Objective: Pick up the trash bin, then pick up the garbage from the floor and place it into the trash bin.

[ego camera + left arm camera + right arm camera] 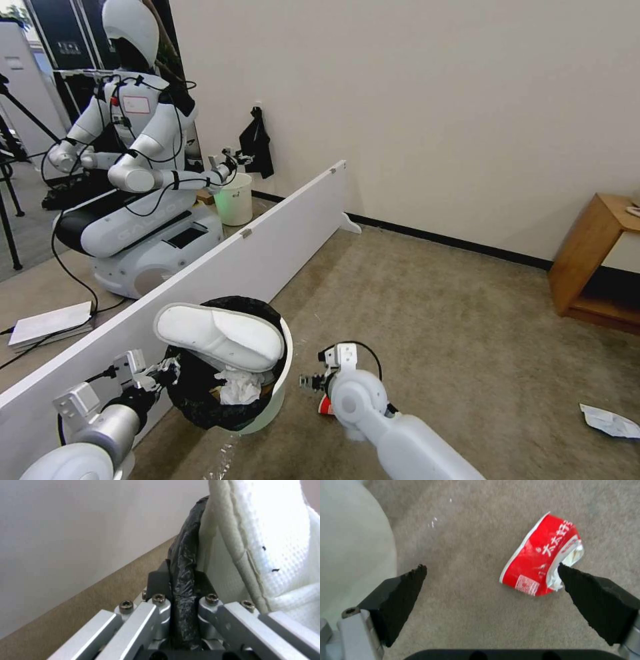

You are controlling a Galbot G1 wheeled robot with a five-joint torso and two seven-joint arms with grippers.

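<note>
Right wrist view: right gripper (491,573) spread wide above red packet (541,557) on floor (470,530) — centre it first. Left gripper (181,590) clamped on bin (280,393) rim — hold level.

Low white partition board (267,247) runs diagonally across the room. Beyond it: second white robot (133,153), pale bucket (235,199), black bag (257,143) hanging on wall. Wooden side cabinet (593,263) at right wall.

The red snack packet (541,560) on the carpet bears white Chinese characters reading 太太好 and a white QR code. The other robot's lower body reads GALAXEA faintly.
</note>
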